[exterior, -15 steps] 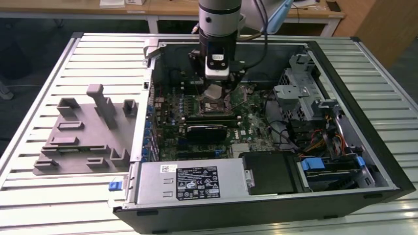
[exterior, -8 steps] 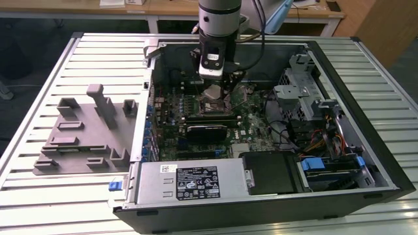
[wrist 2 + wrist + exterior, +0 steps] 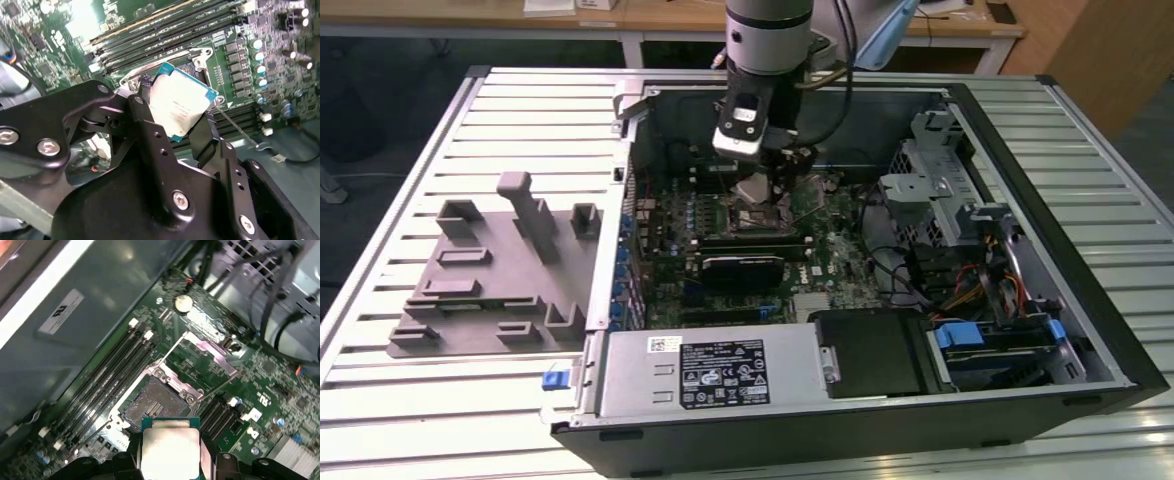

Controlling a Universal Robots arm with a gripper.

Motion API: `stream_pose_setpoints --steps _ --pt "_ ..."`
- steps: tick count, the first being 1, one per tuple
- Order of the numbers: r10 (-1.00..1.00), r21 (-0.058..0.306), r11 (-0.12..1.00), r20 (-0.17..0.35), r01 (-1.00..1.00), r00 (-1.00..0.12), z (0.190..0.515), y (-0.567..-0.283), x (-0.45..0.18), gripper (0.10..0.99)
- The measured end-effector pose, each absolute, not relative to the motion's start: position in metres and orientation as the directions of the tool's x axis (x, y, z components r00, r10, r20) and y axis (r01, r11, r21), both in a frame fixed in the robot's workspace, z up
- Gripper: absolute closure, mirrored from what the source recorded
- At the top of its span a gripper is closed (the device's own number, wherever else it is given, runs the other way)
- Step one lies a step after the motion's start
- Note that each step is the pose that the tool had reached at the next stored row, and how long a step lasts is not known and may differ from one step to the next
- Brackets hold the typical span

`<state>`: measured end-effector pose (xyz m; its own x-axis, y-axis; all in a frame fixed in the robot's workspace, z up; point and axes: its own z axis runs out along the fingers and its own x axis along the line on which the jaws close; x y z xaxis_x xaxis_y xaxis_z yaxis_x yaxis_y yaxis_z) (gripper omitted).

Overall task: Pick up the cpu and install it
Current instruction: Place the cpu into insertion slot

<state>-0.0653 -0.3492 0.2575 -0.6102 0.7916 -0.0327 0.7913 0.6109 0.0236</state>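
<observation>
Exterior view: the arm reaches down into the open case (image 3: 881,428) on the table (image 3: 400,420), with the gripper (image 3: 765,178) over the motherboard (image 3: 843,252). In the second wrist view its black fingers (image 3: 145,107) are still wide apart on the cpu (image 3: 182,107), pinching two opposite edges. In the first wrist view the cpu hangs above the board, near the bare socket (image 3: 152,402) and not seated in it. The socket's metal frame (image 3: 210,350) is swung open. A grey tray (image 3: 480,280) lies on the table, on the exterior view's left of the case.
</observation>
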Motion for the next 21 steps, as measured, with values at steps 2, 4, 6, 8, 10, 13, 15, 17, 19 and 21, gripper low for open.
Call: stream_pose_setpoints --steps 2,4,6,8,10,13,15,17,19,21 --pt "0.812 0.024 0.583 -0.033 0.812 -0.582 0.2574 -0.3492 -0.0653 0.541" --pt "0.832 0.024 0.555 -0.033 0.832 -0.554 0.2574 -0.3492 -0.0653 0.541" --pt "0.85 0.024 0.527 -0.033 0.85 -0.526 0.2573 -0.3492 -0.0653 0.541" --pt "0.867 0.024 0.498 -0.033 0.867 -0.497 0.2573 -0.3492 -0.0653 0.541" --pt "0.884 0.024 0.466 -0.033 0.884 -0.465 0.2572 -0.3492 -0.0653 0.541" --pt "0.908 0.024 0.419 -0.033 0.908 -0.418 0.2572 -0.3492 -0.0653 0.541" --pt "0.922 0.024 0.388 -0.033 0.922 -0.387 0.2571 -0.3492 -0.0653 0.541" --pt "0.935 0.024 0.355 -0.033 0.935 -0.354 0.2571 -0.3492 -0.0653 0.541" --pt "0.946 0.024 0.322 -0.033 0.946 -0.321 0.2571 -0.3492 -0.0653 0.541" --pt "0.957 0.024 0.289 -0.033 0.957 -0.288 0.257 -0.3492 -0.0653 0.541"
